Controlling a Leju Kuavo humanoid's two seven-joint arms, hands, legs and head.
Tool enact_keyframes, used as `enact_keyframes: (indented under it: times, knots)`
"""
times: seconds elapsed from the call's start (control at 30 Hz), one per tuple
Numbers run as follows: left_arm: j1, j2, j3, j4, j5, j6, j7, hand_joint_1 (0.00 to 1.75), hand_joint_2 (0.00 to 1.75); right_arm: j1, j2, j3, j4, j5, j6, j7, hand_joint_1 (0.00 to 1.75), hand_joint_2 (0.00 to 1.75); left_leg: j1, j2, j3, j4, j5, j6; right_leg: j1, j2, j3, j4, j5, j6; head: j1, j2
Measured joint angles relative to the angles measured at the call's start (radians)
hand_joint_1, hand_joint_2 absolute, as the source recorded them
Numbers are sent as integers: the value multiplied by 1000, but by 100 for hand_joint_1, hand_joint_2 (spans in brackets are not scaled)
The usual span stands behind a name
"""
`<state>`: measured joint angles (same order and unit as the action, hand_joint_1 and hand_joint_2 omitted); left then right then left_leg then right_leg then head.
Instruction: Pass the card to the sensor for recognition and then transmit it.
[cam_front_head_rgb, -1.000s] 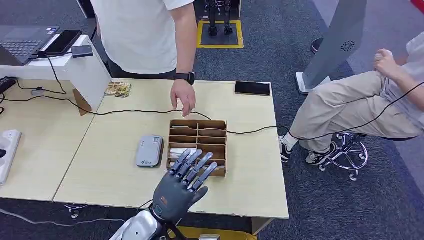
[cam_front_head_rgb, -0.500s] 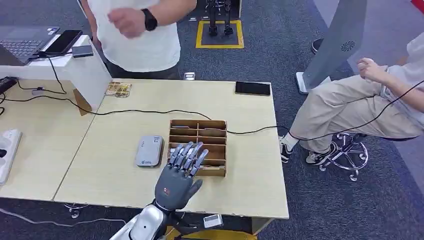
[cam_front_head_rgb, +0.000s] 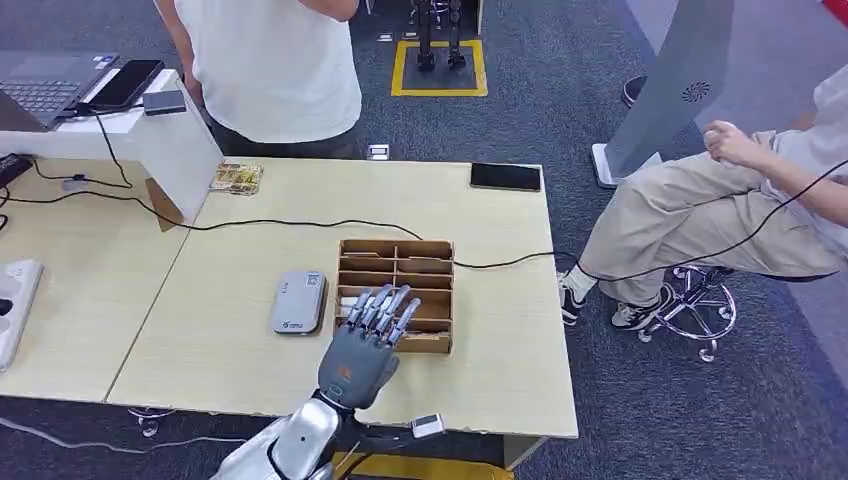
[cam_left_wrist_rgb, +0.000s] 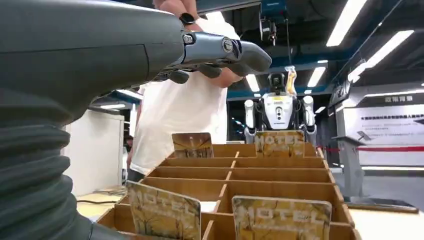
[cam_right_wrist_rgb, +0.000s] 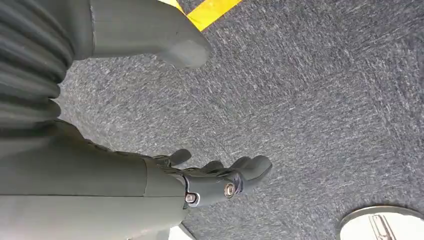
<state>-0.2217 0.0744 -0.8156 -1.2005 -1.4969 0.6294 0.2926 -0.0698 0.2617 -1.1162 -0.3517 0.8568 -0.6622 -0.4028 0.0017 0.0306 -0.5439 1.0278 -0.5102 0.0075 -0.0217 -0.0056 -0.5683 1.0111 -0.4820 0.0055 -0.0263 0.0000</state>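
Head view: left robot hand (cam_front_head_rgb: 365, 345) hangs over the near-left part of the wooden card box (cam_front_head_rgb: 396, 293) on the counter (cam_front_head_rgb: 500, 330), fingers spread and straight, holding nothing. Left wrist view looks along the box rows; hotel cards stand upright in the slots, nearest card (cam_left_wrist_rgb: 163, 216) in the near-left compartment, another (cam_left_wrist_rgb: 281, 219) in the one beside it, two more at the far end. Grey sensor (cam_front_head_rgb: 298, 301) lies flat on the counter just left of the box, apart from it. Right robot hand (cam_right_wrist_rgb: 220, 182) hangs by the robot's side above carpet, fingers loosely apart, nothing in it.

Step in hand, as I read it: picking a card, grasp not yet made. To do it well I'd lower w/ thumb on one face of the near-left card and fingers on the other, pinching its exposed top edge, not the divider. Slots are narrow, so keep fingertips clear of the box walls or the box may drag. Lift straight up, then carry left to the sensor, card face flat & close over it.
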Motion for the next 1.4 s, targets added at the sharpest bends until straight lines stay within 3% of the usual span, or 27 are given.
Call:
enact_keyframes:
  times: [0.47,0.73,0.97,1.4]
  knots:
    - [-11,12,-4,32,0,0,11,0,175,0,0,1,0,1,0,0,0,175,0,0,0,0,0,0,0,0,0,0,0,0,0,0]
    - [-40,16,-13,59,0,-73,127,0,175,0,0,1,-1,2,0,12,0,175,0,0,0,0,0,0,0,0,0,0,0,0,0,0]
    - [-57,18,-26,97,0,-126,184,0,175,1,0,1,-3,7,1,21,0,175,0,0,0,0,0,0,0,0,0,0,0,0,0,0]
    - [-58,19,-26,114,0,-119,137,0,175,2,0,2,-7,17,1,21,0,175,0,0,0,0,0,0,0,0,0,0,0,0,0,0]
